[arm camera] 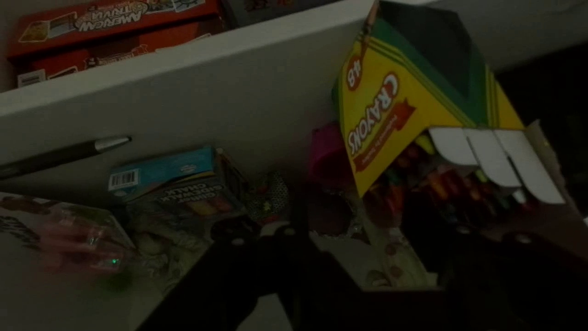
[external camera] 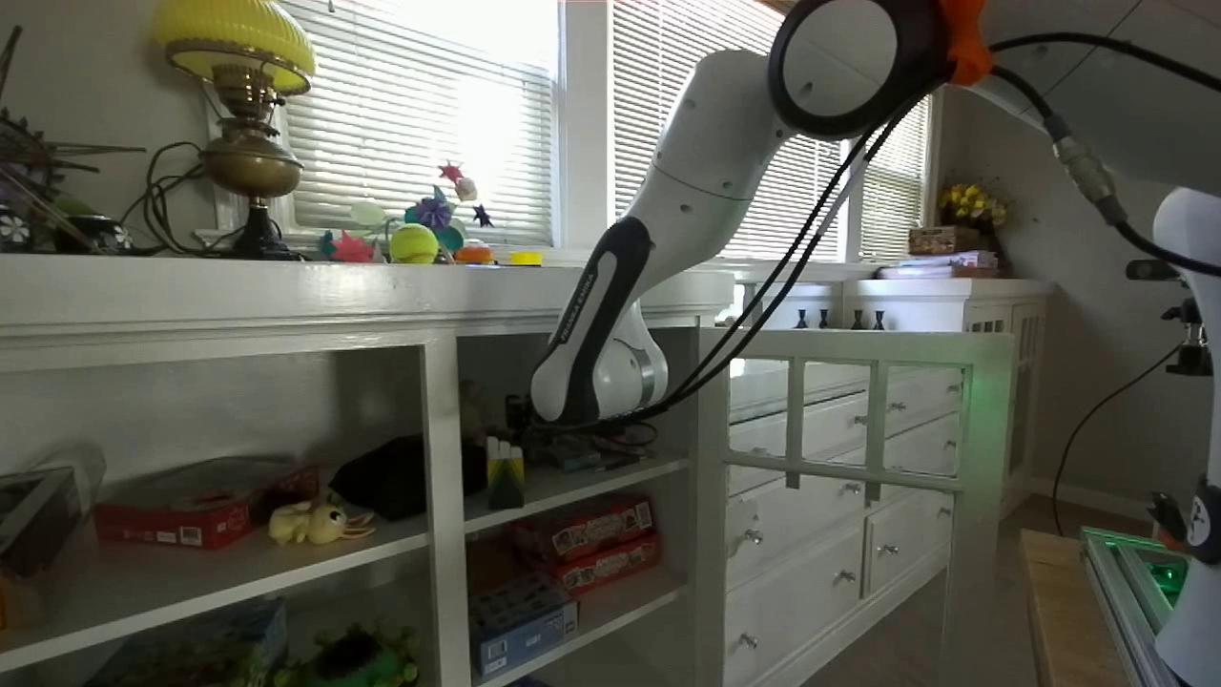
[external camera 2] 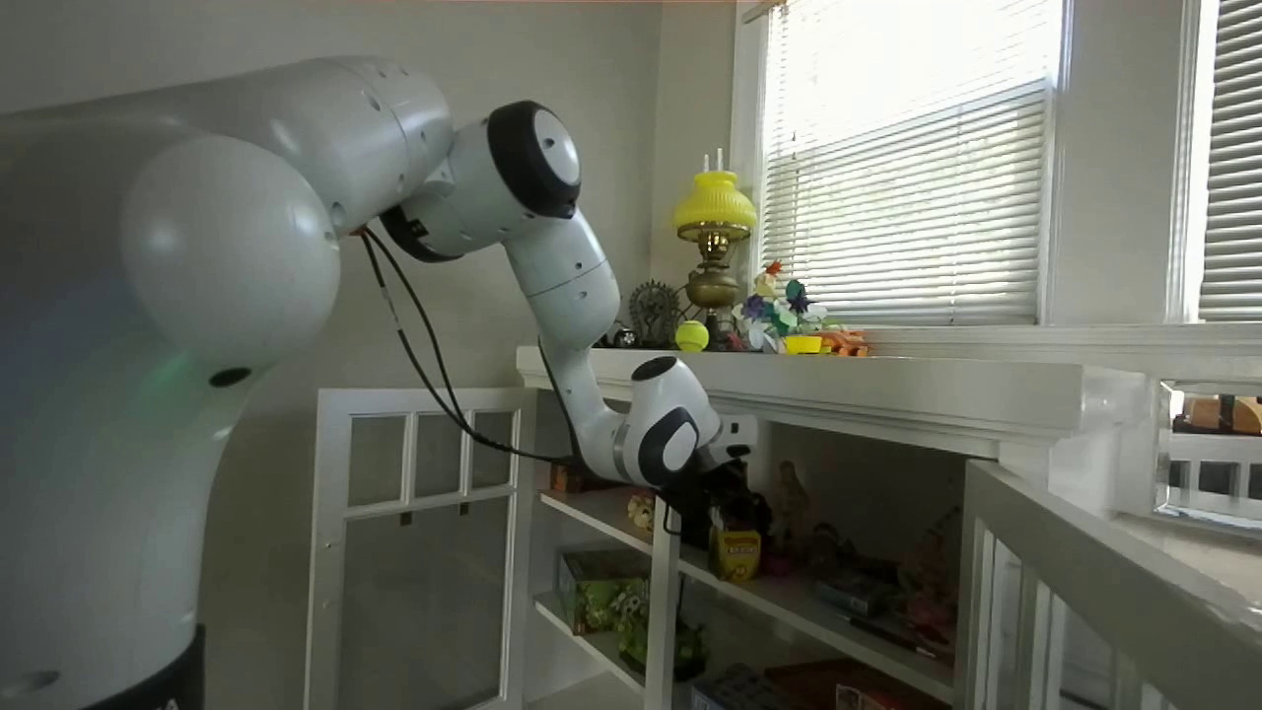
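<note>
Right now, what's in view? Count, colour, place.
Cabinet: 1, white, below blinds
Blinds: several, white, above cabinet
Lamp: 1, brass with yellow shade, cabinet top
Tennis ball: 1, yellow-green, cabinet top
Flower decorations: several, multicoloured, cabinet top
Crayon box: 1, yellow and green, upper shelf
Crayons: many, mixed, inside crayon box
Pen: 1, dark, upper shelf
Chalk box: 1, blue, upper shelf
Stacked boxes: 2, red, lower shelf
Plush toy: 1, pale yellow, next bay's shelf
Other shelf clutter: too dark to count
Gripper: 1, black, jaws apart at crayon box
Arm: 1, white, at cabinet opening
</note>
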{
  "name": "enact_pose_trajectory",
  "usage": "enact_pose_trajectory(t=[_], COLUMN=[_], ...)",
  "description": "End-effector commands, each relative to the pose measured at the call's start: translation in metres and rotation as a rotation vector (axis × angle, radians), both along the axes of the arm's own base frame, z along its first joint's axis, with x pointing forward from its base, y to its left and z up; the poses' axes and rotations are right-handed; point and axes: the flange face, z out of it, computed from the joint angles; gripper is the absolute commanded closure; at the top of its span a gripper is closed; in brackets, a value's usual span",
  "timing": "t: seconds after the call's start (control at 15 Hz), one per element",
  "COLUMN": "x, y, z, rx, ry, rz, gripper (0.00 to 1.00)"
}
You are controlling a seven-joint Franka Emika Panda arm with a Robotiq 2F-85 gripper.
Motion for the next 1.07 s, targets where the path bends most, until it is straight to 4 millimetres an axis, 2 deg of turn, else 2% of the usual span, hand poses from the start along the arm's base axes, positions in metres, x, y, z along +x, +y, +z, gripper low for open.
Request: enact_pose_trajectory(t=[0.0,0.13,0.47,0.67,0.8,0.87,1.0], x=[0.0046,0.0043,0.0042,0.0042,0.004,0.0038,0.0037], y=[0.0006,0.0027,0.0052,0.0055,0.0049,0.0046,0.0043], z=[-0.0022,-0.003,-0.005,-0.0049,-0.0057,-0.0059,-0.0059], rx=[0.023,0.029,0.035,0.037,0.038,0.039,0.04], ry=[-0.001,0.0,0.003,0.001,0.002,0.002,0.002], rz=[-0.006,-0.002,-0.001,0.001,0.0,-0.001,-0.001], gripper=[0.4,0.43,0.68,0.6,0.6,0.62,0.77])
